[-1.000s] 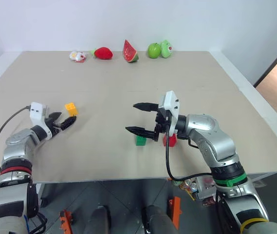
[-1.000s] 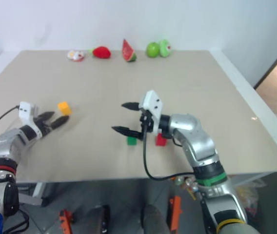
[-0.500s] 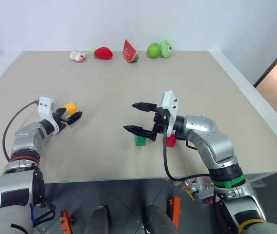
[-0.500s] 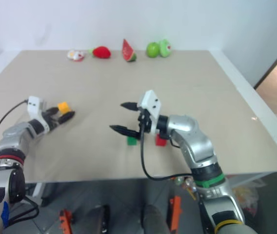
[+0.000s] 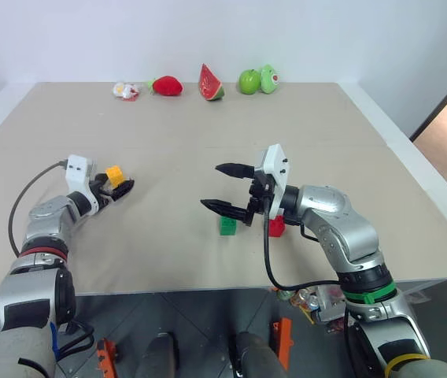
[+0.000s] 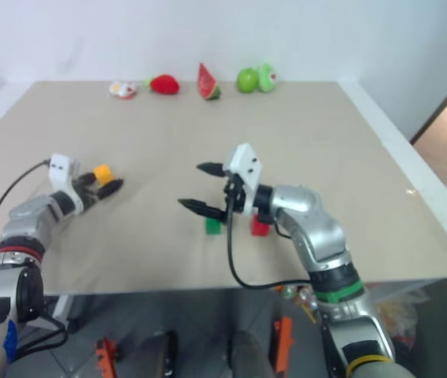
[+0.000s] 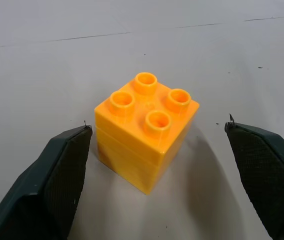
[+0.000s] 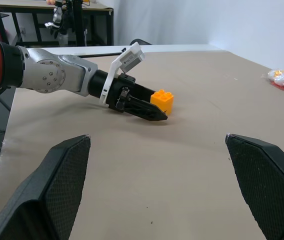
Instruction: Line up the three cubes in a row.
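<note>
We have the yellow-orange cube (image 7: 145, 130) sitting studs-up on the tan table (image 5: 208, 126), over on the left side, and our left gripper (image 5: 116, 184) has its two black fingers on either side of it, a clear gap on each flank, nothing touching. So that hand is open around the block, not gripping. The green cube (image 5: 227, 227) and the red cube (image 5: 276, 227) sit near each other toward the table's front edge, well apart from the yellow-orange one. Our right gripper (image 5: 227, 188) hovers above the green cube, jaws spread wide and empty, pointing left. Along the far edge lie a strawberry (image 5: 165, 86), a watermelon slice (image 5: 210, 83) and a green apple (image 5: 248, 81).
</note>
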`<move>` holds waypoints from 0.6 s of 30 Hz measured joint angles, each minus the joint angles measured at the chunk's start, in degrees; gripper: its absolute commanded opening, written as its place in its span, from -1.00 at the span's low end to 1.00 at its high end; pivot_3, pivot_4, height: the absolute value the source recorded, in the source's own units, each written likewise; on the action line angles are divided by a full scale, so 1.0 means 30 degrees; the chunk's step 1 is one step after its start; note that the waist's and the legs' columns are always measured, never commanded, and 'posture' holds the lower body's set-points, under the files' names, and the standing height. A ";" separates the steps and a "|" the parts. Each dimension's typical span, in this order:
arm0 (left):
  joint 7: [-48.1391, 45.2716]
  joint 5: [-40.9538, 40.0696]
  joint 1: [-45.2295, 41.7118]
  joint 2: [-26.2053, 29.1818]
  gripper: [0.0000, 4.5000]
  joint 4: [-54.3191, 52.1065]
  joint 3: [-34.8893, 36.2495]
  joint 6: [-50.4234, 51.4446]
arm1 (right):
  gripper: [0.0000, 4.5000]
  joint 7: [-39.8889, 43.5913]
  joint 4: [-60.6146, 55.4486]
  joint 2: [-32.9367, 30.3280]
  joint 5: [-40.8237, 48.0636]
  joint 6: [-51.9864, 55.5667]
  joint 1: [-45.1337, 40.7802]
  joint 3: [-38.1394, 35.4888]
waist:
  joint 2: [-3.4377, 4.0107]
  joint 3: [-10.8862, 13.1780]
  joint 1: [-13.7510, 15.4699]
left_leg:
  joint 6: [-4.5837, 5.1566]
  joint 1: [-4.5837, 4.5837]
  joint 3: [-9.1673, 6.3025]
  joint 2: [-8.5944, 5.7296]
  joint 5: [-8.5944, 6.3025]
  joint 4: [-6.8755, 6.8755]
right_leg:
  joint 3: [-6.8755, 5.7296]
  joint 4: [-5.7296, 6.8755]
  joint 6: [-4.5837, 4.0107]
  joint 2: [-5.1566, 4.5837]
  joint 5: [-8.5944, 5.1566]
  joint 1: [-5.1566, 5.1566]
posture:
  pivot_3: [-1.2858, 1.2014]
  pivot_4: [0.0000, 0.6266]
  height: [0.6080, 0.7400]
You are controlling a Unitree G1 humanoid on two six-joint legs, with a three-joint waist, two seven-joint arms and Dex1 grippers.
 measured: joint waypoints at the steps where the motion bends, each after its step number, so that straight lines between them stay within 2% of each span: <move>1: -0.0012 -0.0001 0.0000 -0.0023 0.31 0.0017 0.0003 -0.0015 | 0.99 -0.0003 0.0000 -0.0005 0.0000 0.0000 0.0000 0.0000 | 0.0000 0.0000 0.0000 | 0.0000 -0.0001 0.0000 0.0000 0.0000 0.0000 | 0.0000 0.0000 0.0006 0.0000 0.0002 0.0000 | 0.03 -0.52 1.00; 4: -0.0038 -0.0017 -0.0004 -0.0038 -0.16 0.0023 0.0033 -0.0077 | 0.99 -0.0005 0.0000 -0.0059 0.0000 0.0000 0.0000 -0.0003 | 0.0000 0.0000 0.0000 | 0.0000 -0.0002 0.0000 0.0000 0.0000 0.0001 | 0.0000 0.0000 0.0015 0.0000 0.0008 0.0000 | 0.03 -0.52 1.00; 5: -0.0037 -0.0022 -0.0036 -0.0039 -0.19 0.0022 0.0060 -0.0206 | 0.99 -0.0005 0.0000 -0.0074 0.0000 0.0000 0.0000 -0.0005 | 0.0000 0.0000 0.0000 | 0.0000 -0.0002 0.0000 0.0000 0.0000 0.0001 | 0.0000 0.0000 0.0015 0.0000 0.0008 0.0000 | 0.03 -0.52 1.00; 14: -0.0114 -0.0008 -0.0055 -0.0056 -0.19 0.0006 0.0054 -0.0223 | 0.99 0.0050 0.0001 -0.0233 0.0001 -0.0006 0.0000 -0.0009 | 0.0000 0.0000 -0.0001 | 0.0000 -0.0002 -0.0001 0.0000 0.0000 0.0001 | 0.0000 0.0000 0.0012 0.0000 0.0006 0.0000 | 0.03 -0.52 1.00; 18: -0.1885 0.0045 0.0277 -0.0163 -0.19 -0.1202 -0.0582 -0.0347 | 0.99 0.0274 0.0002 -0.0378 0.0003 -0.0034 -0.0001 -0.0010 | 0.0000 0.0000 -0.0004 | -0.0001 -0.0010 -0.0001 0.0000 0.0000 0.0000 | 0.0001 -0.0002 -0.0011 -0.0001 -0.0006 0.0000 | 0.03 -0.52 1.00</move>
